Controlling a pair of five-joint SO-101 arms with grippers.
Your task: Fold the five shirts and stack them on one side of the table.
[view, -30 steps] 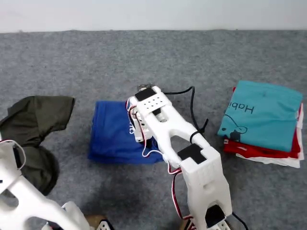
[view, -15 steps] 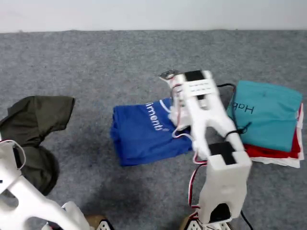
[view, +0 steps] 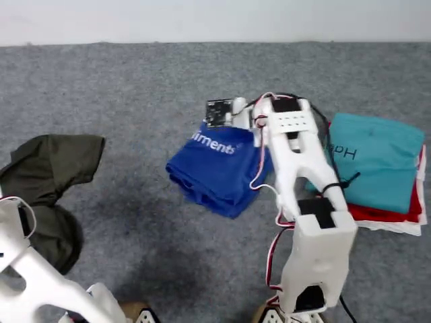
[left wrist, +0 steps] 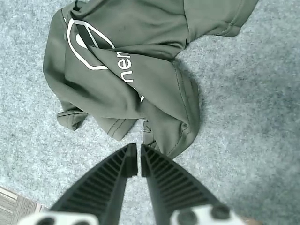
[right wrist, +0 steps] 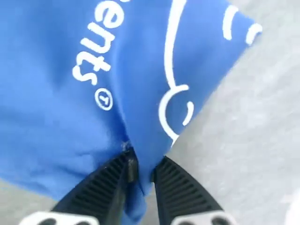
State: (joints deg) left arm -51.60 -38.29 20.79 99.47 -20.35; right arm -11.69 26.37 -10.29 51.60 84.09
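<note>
The right claw (right wrist: 140,171) grasps the blue shirt (right wrist: 79,93) by an edge, with the stack (view: 377,168) just beside it. The left claw (left wrist: 139,161) is clenched on nothing, and the green shirt (left wrist: 131,75) lies crumpled just ahead on the counter (left wrist: 253,117).

The stack (view: 380,168) of 3 folded shirts sits at the right side of the table (view: 135,81). Just left of the stack is 1 more folded shirt (view: 219,168), its edge clamped in the right gripper (right wrist: 142,165). Well left of the stack lies the crumpled shirt (view: 47,175), with the left gripper (left wrist: 138,151), fingers pressed together, just beside its hem.
</note>
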